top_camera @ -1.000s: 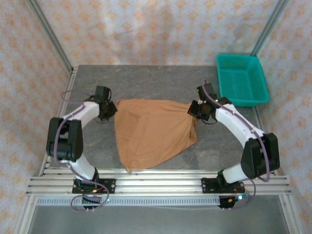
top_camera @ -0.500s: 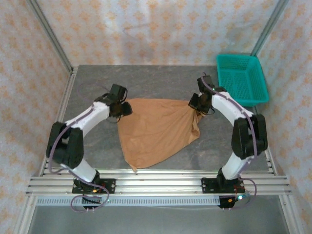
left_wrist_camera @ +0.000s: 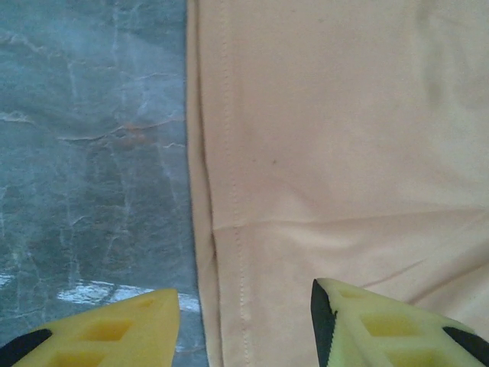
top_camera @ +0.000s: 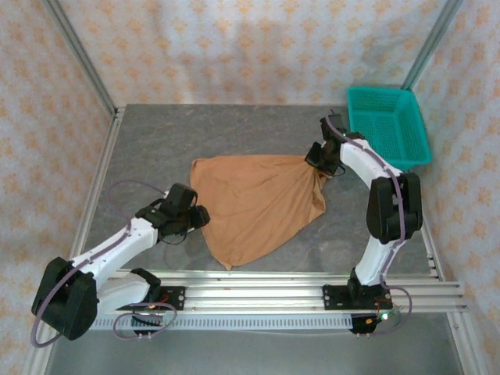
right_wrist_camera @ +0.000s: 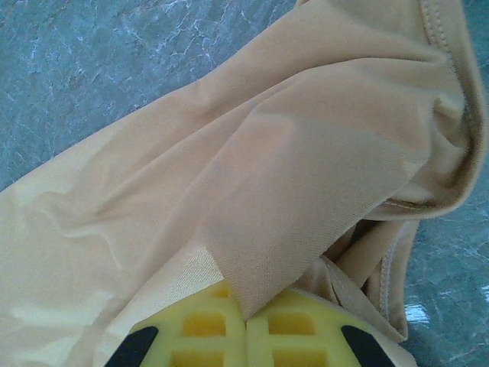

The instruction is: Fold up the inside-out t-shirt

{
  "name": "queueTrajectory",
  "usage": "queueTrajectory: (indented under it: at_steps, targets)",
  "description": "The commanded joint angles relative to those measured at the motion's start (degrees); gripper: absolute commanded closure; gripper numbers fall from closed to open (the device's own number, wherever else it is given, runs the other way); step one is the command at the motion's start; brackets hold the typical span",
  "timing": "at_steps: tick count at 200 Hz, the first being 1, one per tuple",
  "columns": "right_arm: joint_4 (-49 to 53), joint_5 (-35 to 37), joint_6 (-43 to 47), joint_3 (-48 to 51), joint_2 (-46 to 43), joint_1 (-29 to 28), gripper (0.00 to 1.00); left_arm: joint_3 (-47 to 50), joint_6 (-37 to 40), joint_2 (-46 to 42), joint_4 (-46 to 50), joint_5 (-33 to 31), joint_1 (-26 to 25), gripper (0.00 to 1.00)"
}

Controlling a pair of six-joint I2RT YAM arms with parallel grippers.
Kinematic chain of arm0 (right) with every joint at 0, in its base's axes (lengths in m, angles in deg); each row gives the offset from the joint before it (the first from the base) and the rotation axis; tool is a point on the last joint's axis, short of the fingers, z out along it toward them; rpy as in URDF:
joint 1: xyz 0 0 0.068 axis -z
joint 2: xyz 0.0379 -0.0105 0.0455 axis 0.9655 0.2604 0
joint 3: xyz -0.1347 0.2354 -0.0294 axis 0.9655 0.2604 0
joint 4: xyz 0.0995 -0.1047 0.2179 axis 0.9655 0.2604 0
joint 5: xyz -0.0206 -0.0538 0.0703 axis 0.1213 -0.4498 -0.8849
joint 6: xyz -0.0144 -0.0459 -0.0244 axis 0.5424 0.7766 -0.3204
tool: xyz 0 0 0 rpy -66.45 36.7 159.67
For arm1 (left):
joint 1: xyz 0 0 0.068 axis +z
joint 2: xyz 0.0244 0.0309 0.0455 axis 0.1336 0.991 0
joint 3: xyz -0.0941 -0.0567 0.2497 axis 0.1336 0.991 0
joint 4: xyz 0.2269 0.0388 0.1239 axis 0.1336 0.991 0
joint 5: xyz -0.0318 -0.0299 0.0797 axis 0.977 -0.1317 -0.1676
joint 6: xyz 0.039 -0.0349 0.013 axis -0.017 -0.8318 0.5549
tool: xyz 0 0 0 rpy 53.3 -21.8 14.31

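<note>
The inside-out t-shirt (top_camera: 258,207) lies spread on the grey table as a tan, roughly triangular sheet, its point towards the near edge. My left gripper (top_camera: 200,217) hovers at the shirt's left edge. In the left wrist view it (left_wrist_camera: 244,329) is open, and the stitched hem of the t-shirt (left_wrist_camera: 229,191) runs between the yellow fingers, which hold nothing. My right gripper (top_camera: 319,162) is at the shirt's far right corner. In the right wrist view it (right_wrist_camera: 246,310) is shut on a fold of the t-shirt (right_wrist_camera: 267,168), with bunched cloth beside it.
A teal plastic basket (top_camera: 387,125) stands at the far right corner of the table (top_camera: 156,141). Aluminium rails (top_camera: 258,293) run along the near edge where the arm bases are bolted. Patterned walls close in the sides and back.
My left gripper opened, let go of the shirt's far left corner and drew back towards the near edge along the left hem. The right gripper kept its hold and shifted slightly farther back.
</note>
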Motion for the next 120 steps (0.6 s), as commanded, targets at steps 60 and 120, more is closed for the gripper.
queueTrajectory:
  at_steps: [60,120]
  targets:
    - [-0.6,-1.3,-0.3,-0.9,0.3,0.2,1.0,-3.1,-4.1,12.0,-6.9,-5.5,-6.3,0.58]
    - [-1.2,-3.5,-1.0,-0.9,-0.8,0.2,1.0,-7.3,0.3,25.8,-5.8,-9.1,-5.7,1.0]
